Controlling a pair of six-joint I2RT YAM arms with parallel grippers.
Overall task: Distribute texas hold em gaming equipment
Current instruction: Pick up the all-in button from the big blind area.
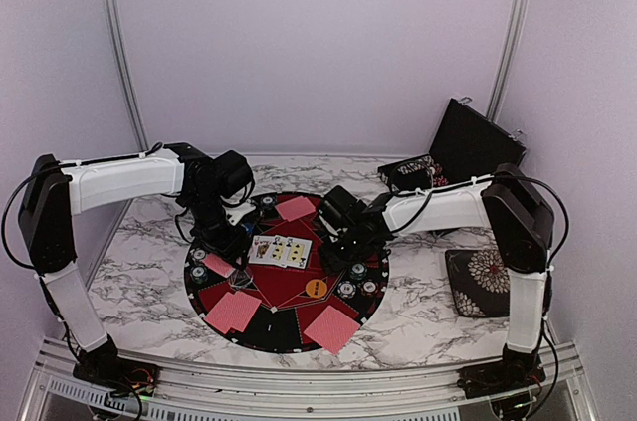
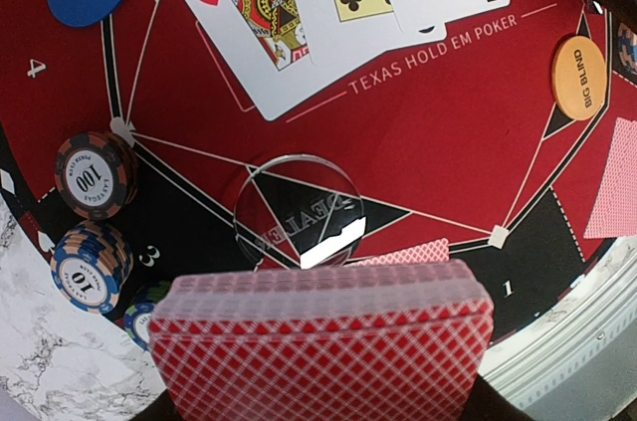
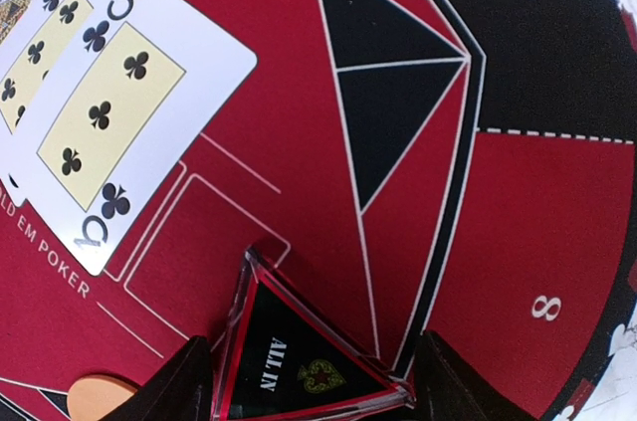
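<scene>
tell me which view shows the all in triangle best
The right wrist view: the ALL IN triangle sits large between the right arm's jaws, its lettering readable. The top external view hides it under the right gripper. The left wrist view does not show it; there a clear round dealer button lies on the mat.

A white marble table holds a round red and black poker mat. A dark flower tray lies on the table at the right, and a black open case stands behind.
</scene>
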